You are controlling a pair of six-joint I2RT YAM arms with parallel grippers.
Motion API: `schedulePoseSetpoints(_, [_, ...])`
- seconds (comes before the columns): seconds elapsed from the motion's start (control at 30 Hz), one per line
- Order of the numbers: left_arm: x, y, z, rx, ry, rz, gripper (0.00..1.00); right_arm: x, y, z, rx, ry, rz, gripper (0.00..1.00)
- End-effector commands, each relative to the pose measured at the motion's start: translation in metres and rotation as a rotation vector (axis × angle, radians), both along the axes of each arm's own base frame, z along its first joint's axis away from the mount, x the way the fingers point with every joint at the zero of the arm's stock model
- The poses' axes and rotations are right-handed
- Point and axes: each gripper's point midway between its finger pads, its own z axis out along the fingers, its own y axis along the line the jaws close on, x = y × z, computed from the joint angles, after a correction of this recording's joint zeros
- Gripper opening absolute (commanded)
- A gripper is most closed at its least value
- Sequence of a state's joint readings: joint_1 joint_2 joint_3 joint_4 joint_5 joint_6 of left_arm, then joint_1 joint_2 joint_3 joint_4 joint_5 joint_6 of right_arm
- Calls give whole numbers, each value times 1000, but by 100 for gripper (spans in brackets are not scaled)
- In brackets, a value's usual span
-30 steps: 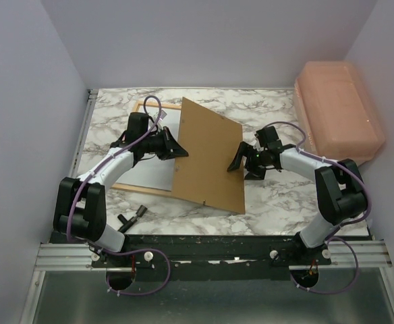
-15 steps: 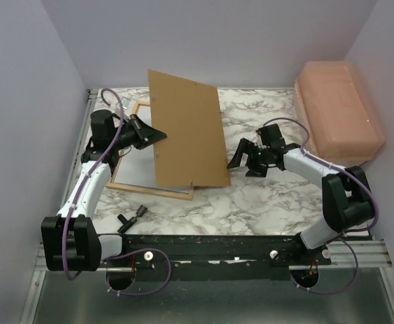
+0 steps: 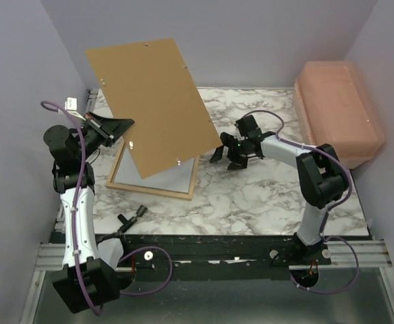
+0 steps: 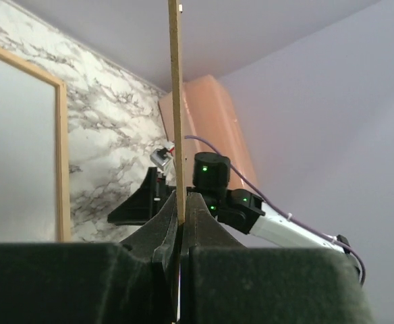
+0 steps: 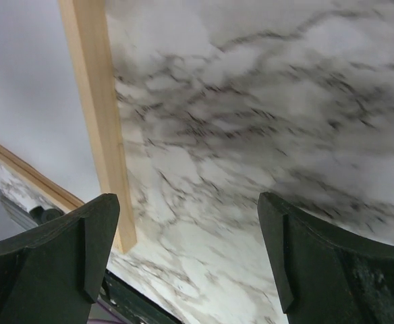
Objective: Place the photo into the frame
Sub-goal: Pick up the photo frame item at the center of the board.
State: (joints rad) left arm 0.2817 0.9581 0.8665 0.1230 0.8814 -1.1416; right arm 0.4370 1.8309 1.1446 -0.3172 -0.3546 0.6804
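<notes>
**Two black-and-white arms trailing purple cables**

The left arm (image 3: pixel 75 216) and right arm (image 3: pixel 285 147) share one build: chunky black round joints linked by smooth white tubes. A thin purple cable (image 3: pixel 81 177) loops loosely along each, and the left one carries a small white plug (image 3: pixel 69 103). Small green lights (image 4: pixel 202 169) glow on the right arm's black wrist. The left tool (image 4: pixel 181 202) and right tool (image 5: pixel 187 223) have matt black wedge-shaped fingers. Both bases sit on a black plate (image 3: pixel 204 243) beside a ribbed silver rail (image 3: pixel 62 255).
</notes>
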Motion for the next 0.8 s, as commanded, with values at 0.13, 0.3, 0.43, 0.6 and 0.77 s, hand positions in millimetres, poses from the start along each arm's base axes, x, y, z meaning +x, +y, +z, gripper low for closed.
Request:
schedulePoseSetpoints(0.13, [-34, 13, 63, 12, -199, 57, 0, 28, 60, -3, 16, 12, 61, 83])
schedulePoseSetpoints(0.3, [-40, 15, 72, 47, -217, 79, 0, 34, 84, -11, -13, 22, 87, 78])
schedulePoseSetpoints(0.43, [-43, 14, 75, 56, -232, 77, 0, 33, 95, -26, -96, 35, 104, 76])
schedulePoseSetpoints(0.6, [-44, 13, 74, 63, -243, 60, 0, 28, 90, -55, -255, 35, 116, 64])
schedulePoseSetpoints(0.77, [-47, 11, 71, 80, -245, 50, 0, 34, 56, -68, -447, -7, 64, 54])
